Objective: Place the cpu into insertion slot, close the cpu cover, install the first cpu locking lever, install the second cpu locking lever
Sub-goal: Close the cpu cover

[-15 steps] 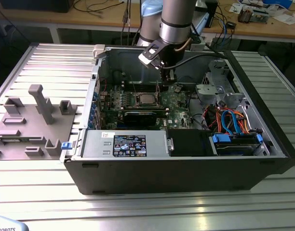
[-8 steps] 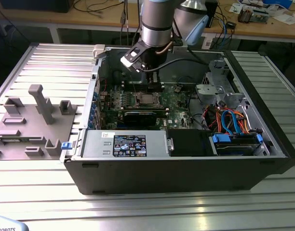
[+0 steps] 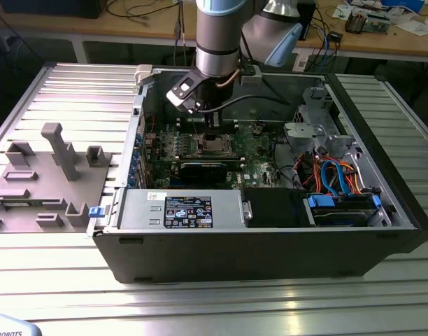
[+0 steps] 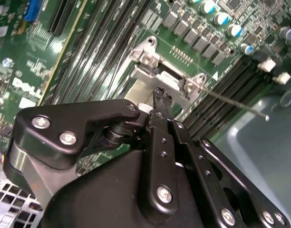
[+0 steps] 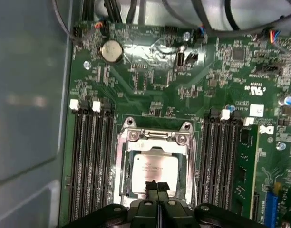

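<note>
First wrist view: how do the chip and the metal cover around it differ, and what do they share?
The chip is a solid pale plate; the cover is an open-centred frame. The chip sits in the middle; the cover runs round its edges. Both are square and silvery.

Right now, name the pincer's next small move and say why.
Probably shift the shut pincer toward the locking lever: the cpu already lies in its socket, the cpu cover seems to be down around it, and that lever juts out free, unlatched.
</note>
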Controlling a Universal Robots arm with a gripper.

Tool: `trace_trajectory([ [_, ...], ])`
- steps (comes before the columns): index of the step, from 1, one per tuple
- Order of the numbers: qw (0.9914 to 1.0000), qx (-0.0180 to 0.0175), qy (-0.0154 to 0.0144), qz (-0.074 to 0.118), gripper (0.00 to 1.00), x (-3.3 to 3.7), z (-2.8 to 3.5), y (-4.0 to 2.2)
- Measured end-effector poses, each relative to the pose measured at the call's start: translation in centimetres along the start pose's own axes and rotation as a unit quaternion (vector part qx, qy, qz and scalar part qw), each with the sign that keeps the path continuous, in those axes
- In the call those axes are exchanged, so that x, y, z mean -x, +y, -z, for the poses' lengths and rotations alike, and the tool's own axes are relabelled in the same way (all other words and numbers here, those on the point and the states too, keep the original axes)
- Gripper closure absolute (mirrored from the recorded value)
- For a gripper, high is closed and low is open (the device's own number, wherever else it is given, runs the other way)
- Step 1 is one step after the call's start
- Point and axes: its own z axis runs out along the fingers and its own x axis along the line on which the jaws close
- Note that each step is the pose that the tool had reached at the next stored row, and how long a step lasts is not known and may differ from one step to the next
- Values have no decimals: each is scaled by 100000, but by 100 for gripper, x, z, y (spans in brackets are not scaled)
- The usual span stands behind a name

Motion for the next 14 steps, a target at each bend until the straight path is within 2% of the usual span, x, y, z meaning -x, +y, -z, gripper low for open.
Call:
trace_trajectory([
  [7,100000,-4,-5,0,89,-4,-127,-67],
  [11,100000,2,8,9,89,4,-128,-64],
  [14,100000,-11,2,4,89,14,-128,-17],
])
